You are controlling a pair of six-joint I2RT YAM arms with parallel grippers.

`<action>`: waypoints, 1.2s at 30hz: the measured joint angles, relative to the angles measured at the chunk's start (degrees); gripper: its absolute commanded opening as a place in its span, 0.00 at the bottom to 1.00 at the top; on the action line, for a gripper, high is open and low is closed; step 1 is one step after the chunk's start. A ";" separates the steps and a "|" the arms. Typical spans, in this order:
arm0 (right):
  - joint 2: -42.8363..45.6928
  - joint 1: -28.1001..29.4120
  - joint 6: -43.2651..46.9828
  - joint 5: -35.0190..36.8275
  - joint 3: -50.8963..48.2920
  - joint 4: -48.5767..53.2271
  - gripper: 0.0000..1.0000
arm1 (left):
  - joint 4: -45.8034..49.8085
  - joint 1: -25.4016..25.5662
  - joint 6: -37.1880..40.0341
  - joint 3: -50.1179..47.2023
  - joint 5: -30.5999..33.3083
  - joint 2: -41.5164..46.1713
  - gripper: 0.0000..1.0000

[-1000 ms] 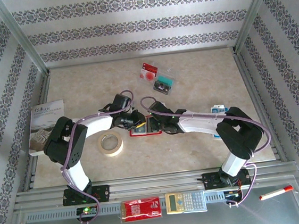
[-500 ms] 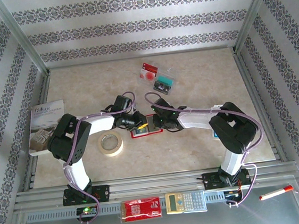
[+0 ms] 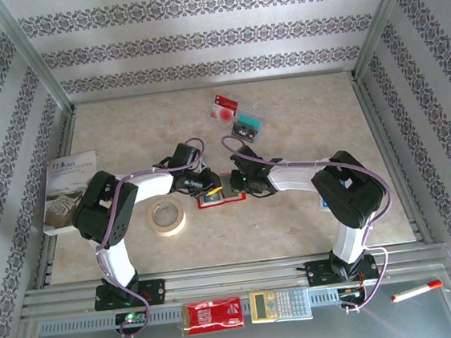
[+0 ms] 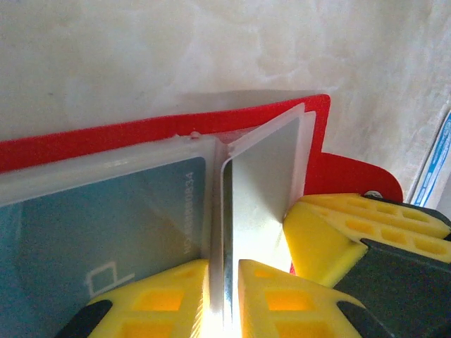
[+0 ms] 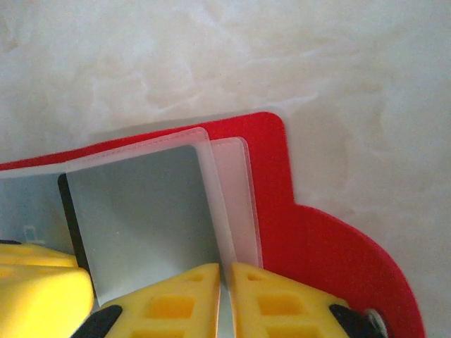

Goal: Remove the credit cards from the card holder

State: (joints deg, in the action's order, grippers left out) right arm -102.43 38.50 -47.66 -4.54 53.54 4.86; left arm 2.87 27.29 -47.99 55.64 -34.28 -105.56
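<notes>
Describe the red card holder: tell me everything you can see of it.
The card holder lies open on the marble-look table, between the two grippers. Its cover is smooth red with rounded corners and a curved tab. Inside are frosted clear plastic pockets. One pocket holds a teal card with printed digits. The left gripper pinches a lifted pocket leaf, seen edge-on. The right gripper pinches another pocket's edge.

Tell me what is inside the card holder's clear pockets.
A teal card with printed digits lies in one pocket of the red card holder. A grey card with a black edge shows through the pocket beside it.
</notes>
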 measured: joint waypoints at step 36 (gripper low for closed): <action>-0.44 -1.66 -0.63 -3.87 -0.07 -0.87 0.15 | -8.90 -2.38 -1.81 -4.83 -5.62 0.39 0.00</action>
State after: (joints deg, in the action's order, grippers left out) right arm -102.87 36.84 -48.29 -8.40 53.47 3.99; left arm -6.02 24.91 -49.80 50.81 -39.90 -105.16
